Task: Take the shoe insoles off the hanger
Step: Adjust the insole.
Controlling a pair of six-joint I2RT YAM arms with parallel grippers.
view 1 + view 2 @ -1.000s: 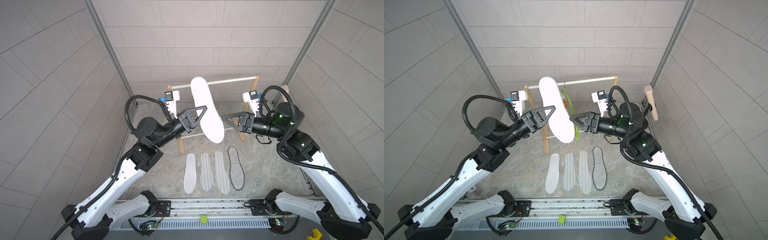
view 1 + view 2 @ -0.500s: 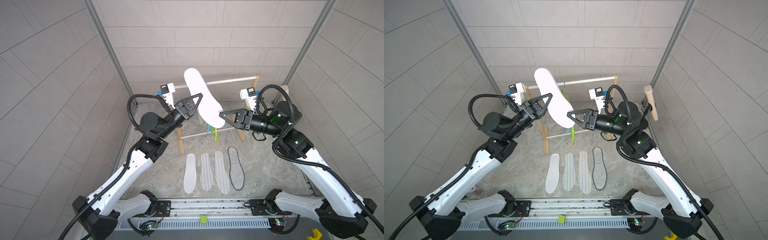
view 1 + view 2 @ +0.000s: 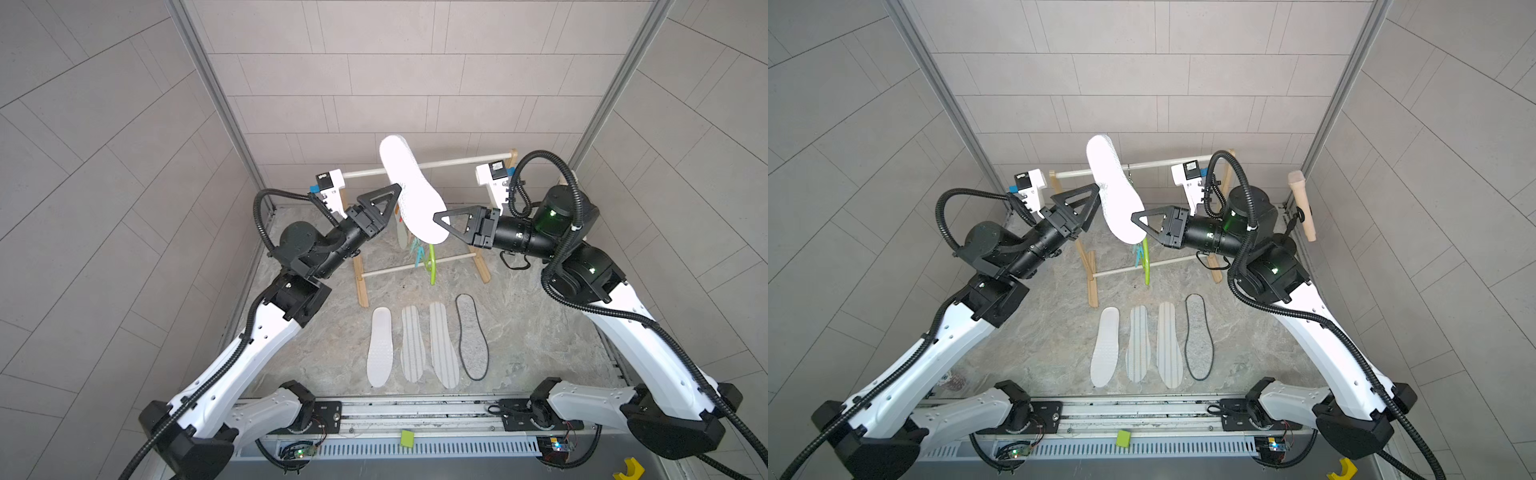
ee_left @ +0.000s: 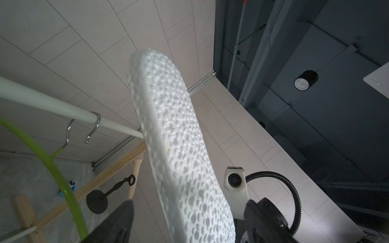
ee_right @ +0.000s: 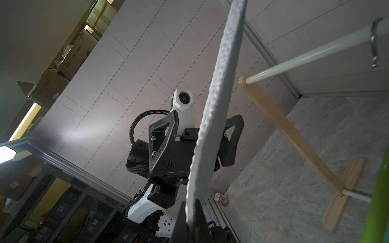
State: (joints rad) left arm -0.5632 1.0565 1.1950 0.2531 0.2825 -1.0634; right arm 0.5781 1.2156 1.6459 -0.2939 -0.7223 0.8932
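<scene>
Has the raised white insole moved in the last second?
Yes. The white insole has shifted upward: its lower end, earlier overlapping the rack's lower rod, now ends above it.

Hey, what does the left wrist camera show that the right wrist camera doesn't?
Only the left wrist view shows the pale insole face on, bumps plain, plus the right arm's wrist camera. Only the right wrist view shows it edge on, pinched in the shut right claw, the left claw open with a finger either side, and cardboard boxes. Both show the insole, the white rod, the metal hook over it and a blur of green hanger.
</scene>
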